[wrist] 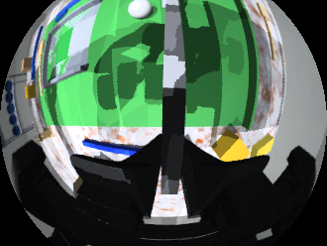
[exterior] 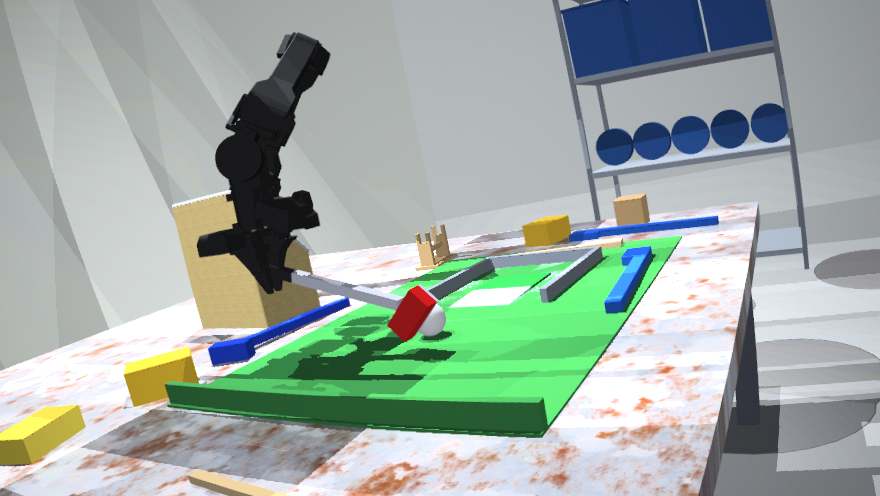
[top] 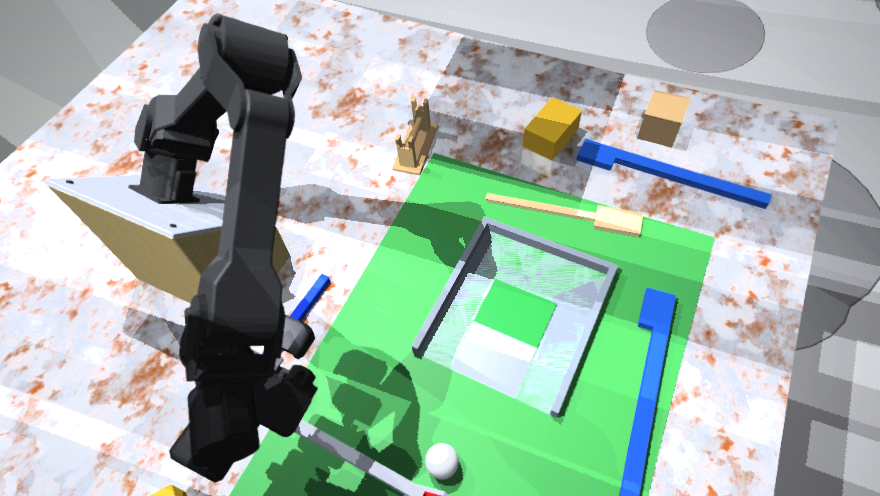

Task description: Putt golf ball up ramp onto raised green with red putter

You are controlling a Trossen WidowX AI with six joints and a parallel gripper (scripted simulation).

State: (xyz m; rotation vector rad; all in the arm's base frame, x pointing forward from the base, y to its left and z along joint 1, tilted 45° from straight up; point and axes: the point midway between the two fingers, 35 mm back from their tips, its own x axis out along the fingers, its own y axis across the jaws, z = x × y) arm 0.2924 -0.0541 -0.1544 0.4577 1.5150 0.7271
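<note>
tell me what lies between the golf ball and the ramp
Only bare green mat lies between the golf ball and the ramp, seen in the top view.
</note>
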